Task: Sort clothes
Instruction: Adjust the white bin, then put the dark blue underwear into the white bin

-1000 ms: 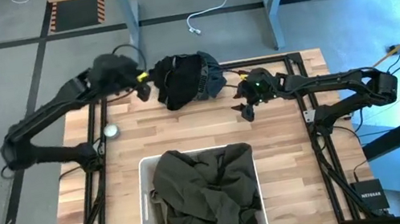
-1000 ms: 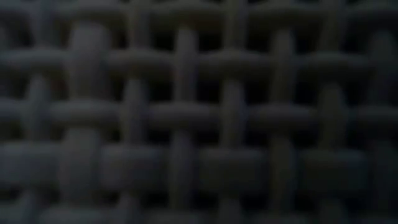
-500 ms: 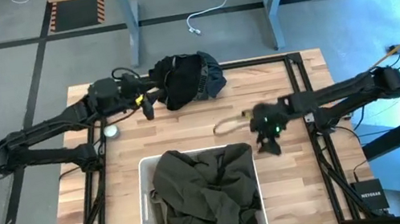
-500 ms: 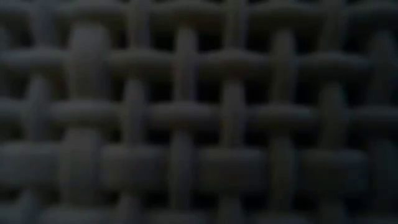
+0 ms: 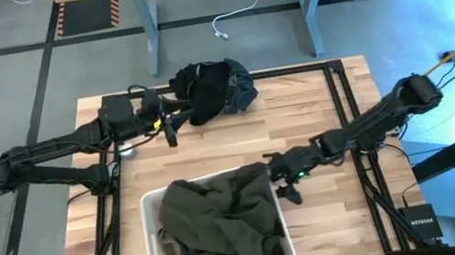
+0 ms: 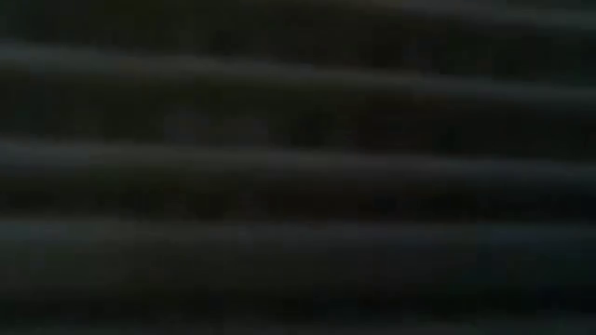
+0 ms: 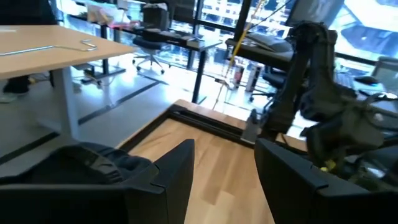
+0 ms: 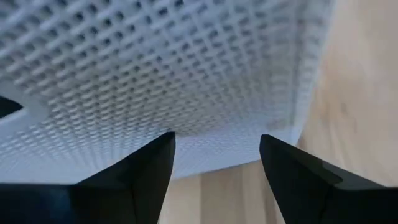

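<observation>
Your right gripper (image 5: 284,180), fingers spread and empty, presses the white bin (image 5: 151,212) holding the olive garment (image 5: 221,226); back it off gently. Your left gripper (image 5: 167,121), also spread, is held high, above and to the near left of the dark clothes (image 5: 214,89) at the table's far edge: centre, lower, then close.

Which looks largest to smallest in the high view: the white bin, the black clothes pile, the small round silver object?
1. White bin, holding the olive garment.
2. Black clothes pile.
3. Small round silver object, partly hidden by the left arm.
</observation>
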Available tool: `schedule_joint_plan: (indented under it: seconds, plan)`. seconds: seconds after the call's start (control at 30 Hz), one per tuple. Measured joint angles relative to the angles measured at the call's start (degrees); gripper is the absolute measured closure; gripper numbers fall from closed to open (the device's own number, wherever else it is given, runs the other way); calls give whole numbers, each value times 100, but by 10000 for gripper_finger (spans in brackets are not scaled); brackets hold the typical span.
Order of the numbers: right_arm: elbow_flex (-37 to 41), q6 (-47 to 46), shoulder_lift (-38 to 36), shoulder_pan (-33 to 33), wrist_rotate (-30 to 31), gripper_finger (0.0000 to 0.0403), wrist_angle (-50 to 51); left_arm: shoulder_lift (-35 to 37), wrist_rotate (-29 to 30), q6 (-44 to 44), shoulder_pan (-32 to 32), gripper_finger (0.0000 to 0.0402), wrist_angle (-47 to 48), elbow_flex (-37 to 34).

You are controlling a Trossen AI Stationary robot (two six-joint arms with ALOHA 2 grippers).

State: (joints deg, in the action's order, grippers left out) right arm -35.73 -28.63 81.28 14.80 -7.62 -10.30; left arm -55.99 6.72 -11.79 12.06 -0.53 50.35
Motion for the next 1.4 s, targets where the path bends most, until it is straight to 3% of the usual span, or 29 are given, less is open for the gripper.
schedule_joint_plan:
  seconds: [0.17, 0.27, 0.4, 0.5, 0.6, 0.67, 0.83, 1.03, 1.17, 1.3, 1.4]
  plan:
    - [-772, 498, 1107, -336, 327, 148, -569, -14, 1, -144, -247, 238, -17, 0]
    - [-1430, 1076, 1448, -601, 371, 148, 222, -22, 2, -181, -374, 238, -16, 0]
    - [-2169, 1939, 1256, -949, 824, 148, 2341, -26, 7, -286, -498, 238, 18, 0]
    - [-2549, 2613, 862, -1239, 1614, 148, 3517, -26, 168, -310, -549, 238, 158, 0]
    - [-2616, 3269, 437, -1617, 2443, 148, 3899, -26, 504, -322, -553, 238, 364, 0]
    - [-2585, 3583, 225, -1978, 2639, 148, 3742, -26, 690, -350, -551, 238, 446, 0]
    - [-2242, 3769, 126, -3083, 2210, 148, 2983, -26, 767, -431, -574, 238, 572, 0]
    - [-1561, 3343, 487, -4123, 1671, 148, 1280, -26, 765, -430, -610, 238, 646, 2]
    - [-1536, 3297, 877, -4583, 1403, 148, 922, -26, 767, -404, -610, 238, 645, 2]
    - [-1607, 3343, 1431, -4894, 691, 148, 896, -44, 767, -359, -610, 238, 642, 2]
    - [-1726, 3425, 1804, -5053, 600, 150, 950, -103, 782, -269, -606, 238, 620, 2]
